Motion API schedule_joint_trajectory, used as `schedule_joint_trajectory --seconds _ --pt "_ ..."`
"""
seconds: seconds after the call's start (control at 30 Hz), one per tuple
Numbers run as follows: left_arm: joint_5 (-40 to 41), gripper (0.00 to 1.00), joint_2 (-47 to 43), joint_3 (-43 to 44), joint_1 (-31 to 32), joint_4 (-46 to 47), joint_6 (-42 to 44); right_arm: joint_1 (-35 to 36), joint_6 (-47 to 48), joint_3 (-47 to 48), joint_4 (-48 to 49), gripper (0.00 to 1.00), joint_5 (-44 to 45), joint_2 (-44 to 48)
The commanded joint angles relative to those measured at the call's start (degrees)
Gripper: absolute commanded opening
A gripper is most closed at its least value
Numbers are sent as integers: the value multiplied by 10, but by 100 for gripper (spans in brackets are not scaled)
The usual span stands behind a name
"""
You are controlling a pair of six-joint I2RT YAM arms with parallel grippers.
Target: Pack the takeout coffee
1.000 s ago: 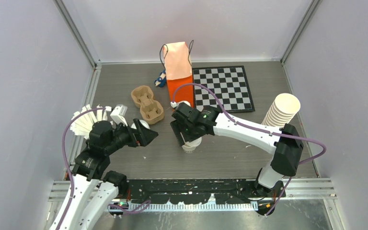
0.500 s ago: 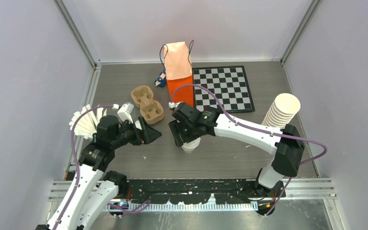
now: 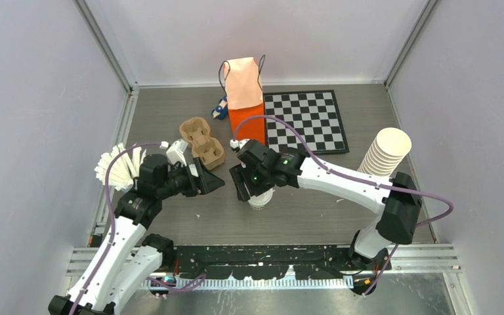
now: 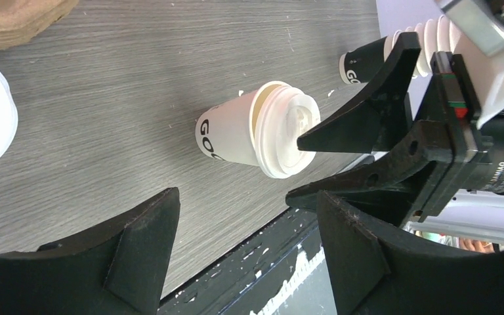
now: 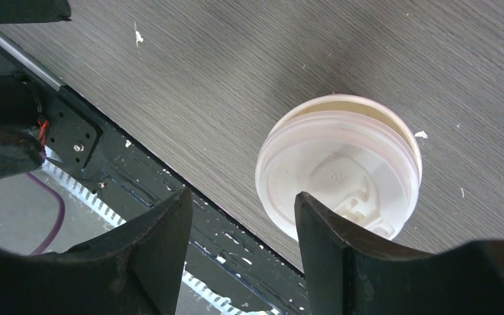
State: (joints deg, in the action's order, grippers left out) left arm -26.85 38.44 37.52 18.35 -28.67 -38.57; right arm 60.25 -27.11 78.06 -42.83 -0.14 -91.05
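From above, the orange paper bag stands upright, its inside hidden. The takeout coffee, lid on, stands under the right gripper.

The left wrist view shows the left gripper spread, the coffee ahead.

In the right wrist view, the right gripper is spread, and the coffee stands beside the gap.

A checkered board lies flat at the far right of the grey table. A brown cardboard cup carrier sits well to its left. A stack of white cups (lidless) stands near the right wall, and white utensils fan out at the left edge.
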Motion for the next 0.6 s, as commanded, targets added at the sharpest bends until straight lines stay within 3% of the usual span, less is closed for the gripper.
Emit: schedule_joint_trajectory --seconds 0.0,0.17,0.57 --pt "-23 79 -1 -4 -2 46 5 -2 12 20 2 64 9 49" --pt "-42 82 4 -3 -2 59 17 -19 12 17 -35 66 34 72" --pt "-64 80 112 -22 35 135 7 -109 43 -50 -29 69 -30 110"
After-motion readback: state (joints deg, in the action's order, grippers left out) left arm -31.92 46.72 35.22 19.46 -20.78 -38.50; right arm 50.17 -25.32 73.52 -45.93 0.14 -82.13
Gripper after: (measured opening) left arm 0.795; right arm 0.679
